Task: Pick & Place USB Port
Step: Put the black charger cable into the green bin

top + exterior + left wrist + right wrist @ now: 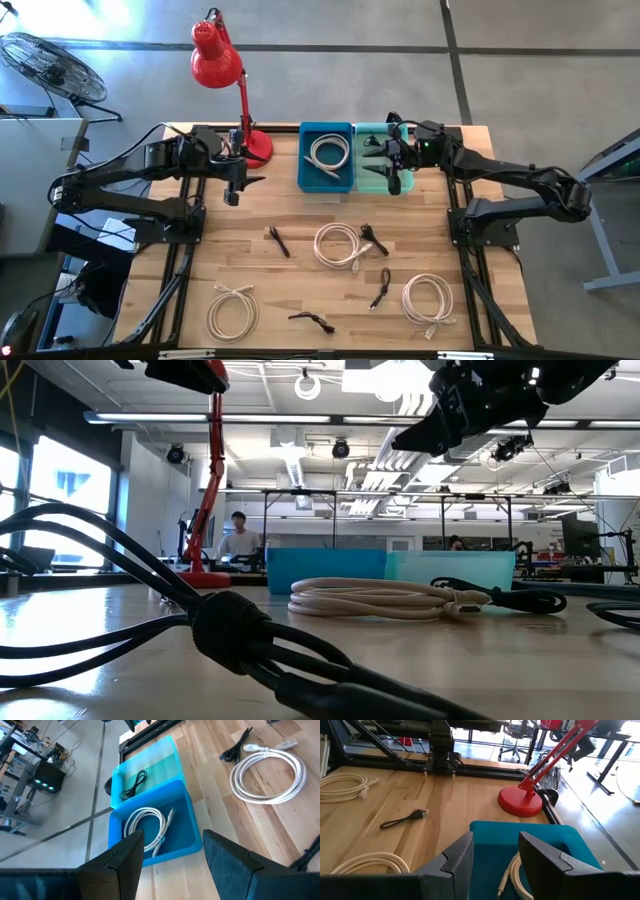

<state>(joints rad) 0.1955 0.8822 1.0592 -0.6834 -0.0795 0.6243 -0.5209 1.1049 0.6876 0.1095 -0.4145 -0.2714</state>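
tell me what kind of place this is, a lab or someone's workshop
Most likely a robotics lab in an open industrial space. The low view shows exposed ceiling ducts and lights, more benches and a person working behind. The wooden table carries sorting bins and coiled cables.

A: Approach to blue bin (325, 157)?
B: Open from above; red lamp (222, 66) stands beside it on the left.
A: Table middle?
B: Bare wood between the scattered white cable coils (338, 244) and black cables (278, 241).

In the low view, a blurred black cable bundle (240, 635) fills the foreground; the left gripper (185, 372) is cut off above.
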